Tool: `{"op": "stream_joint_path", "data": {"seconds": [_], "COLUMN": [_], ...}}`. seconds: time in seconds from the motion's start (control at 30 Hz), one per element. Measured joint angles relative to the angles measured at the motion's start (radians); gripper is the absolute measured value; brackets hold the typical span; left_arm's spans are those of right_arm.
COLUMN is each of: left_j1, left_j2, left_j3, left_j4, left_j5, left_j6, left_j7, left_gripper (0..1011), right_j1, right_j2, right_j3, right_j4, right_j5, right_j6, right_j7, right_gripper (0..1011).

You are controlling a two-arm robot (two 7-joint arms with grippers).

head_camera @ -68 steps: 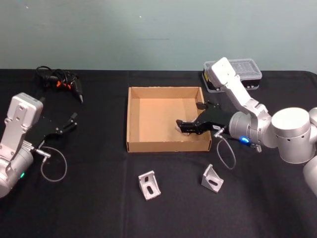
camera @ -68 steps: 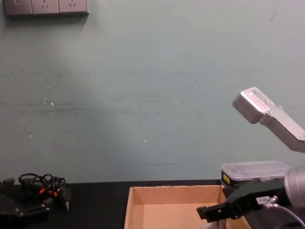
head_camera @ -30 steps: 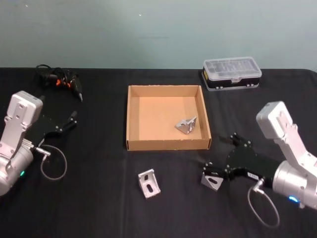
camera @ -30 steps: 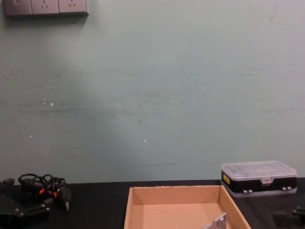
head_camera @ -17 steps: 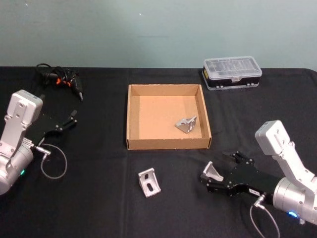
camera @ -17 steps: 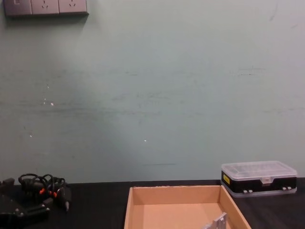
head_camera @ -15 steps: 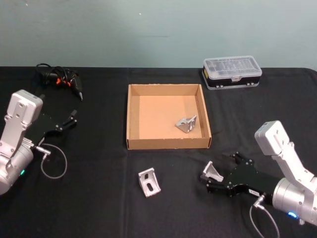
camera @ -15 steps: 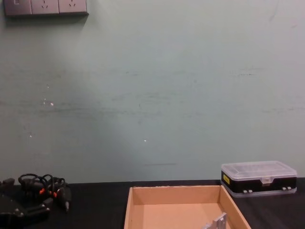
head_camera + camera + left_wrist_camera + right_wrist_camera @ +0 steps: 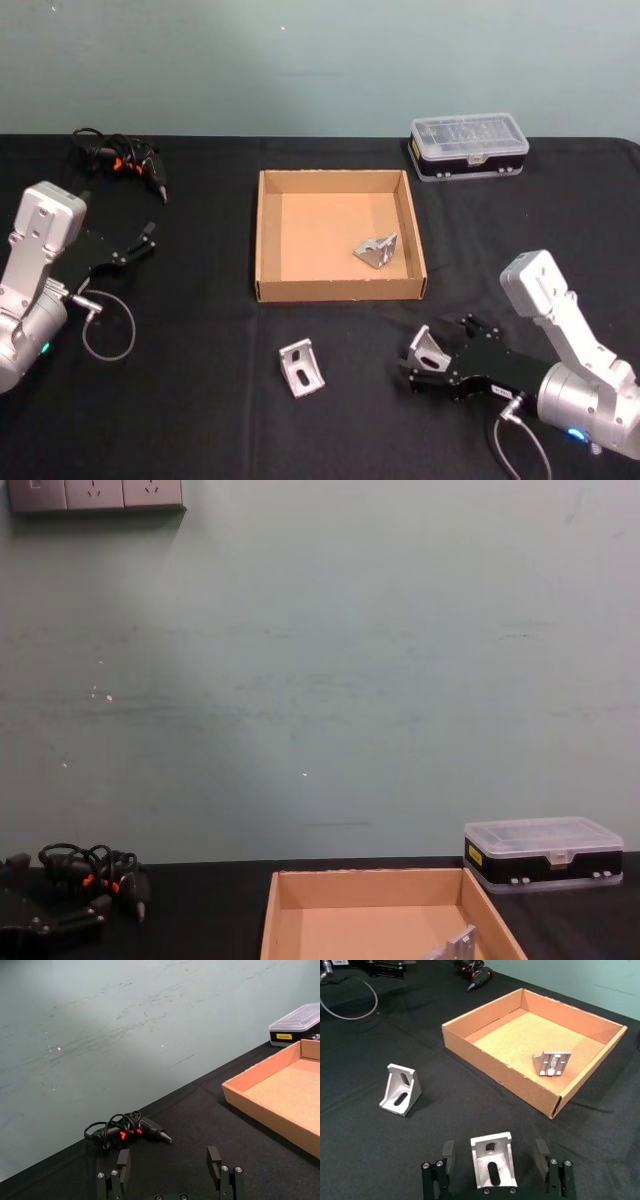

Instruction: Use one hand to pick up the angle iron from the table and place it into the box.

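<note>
Three grey angle irons show. One [image 9: 426, 346] [image 9: 493, 1167] stands on the black table [image 9: 200, 420] in front of the box, between the spread fingers of my right gripper [image 9: 436, 352] [image 9: 494, 1152], which is open and not touching it. A second angle iron [image 9: 301, 371] [image 9: 400, 1090] stands free to its left. The third angle iron [image 9: 377, 250] [image 9: 552, 1062] [image 9: 455, 947] lies inside the tan cardboard box [image 9: 338, 292] [image 9: 495, 1067] [image 9: 370, 878], near its right wall. My left gripper [image 9: 150, 240] [image 9: 168, 1152] is parked open at the table's left.
A clear-lidded black plastic case [image 9: 468, 147] [image 9: 543, 852] [image 9: 296, 1022] sits behind the box to the right. A black tool with coiled cable [image 9: 120, 160] [image 9: 125, 1130] [image 9: 90, 870] lies at the far left. A teal wall backs the table.
My right gripper let go of an angle iron in the box, drew back and came down around the right angle iron on the table. The left arm has not moved.
</note>
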Motion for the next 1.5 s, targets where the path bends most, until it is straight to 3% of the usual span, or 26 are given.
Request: {"op": "stream_joint_path", "data": {"seconds": [0.37, 0.93, 1.3, 1.5], "left_j1": [0.000, 0.000, 0.000, 0.000], "left_j2": [0.000, 0.000, 0.000, 0.000], "left_j3": [0.000, 0.000, 0.000, 0.000], "left_j4": [0.000, 0.000, 0.000, 0.000], "left_j5": [0.000, 0.000, 0.000, 0.000], "left_j6": [0.000, 0.000, 0.000, 0.000], "left_j7": [0.000, 0.000, 0.000, 0.000], "left_gripper": [1000, 1000, 1000, 1000], "right_j1": [0.042, 0.059, 0.057, 0.056], "right_j2": [-0.032, -0.037, -0.037, -0.038], "right_j3": [-0.026, -0.042, -0.042, -0.044], "right_j4": [0.040, 0.047, 0.047, 0.048], "right_j5": [-0.001, -0.006, -0.004, -0.002], "right_j6": [-0.004, -0.004, -0.004, -0.009], "right_j7": [0.011, 0.015, 0.015, 0.015], "right_gripper": [1000, 994, 735, 538]}}
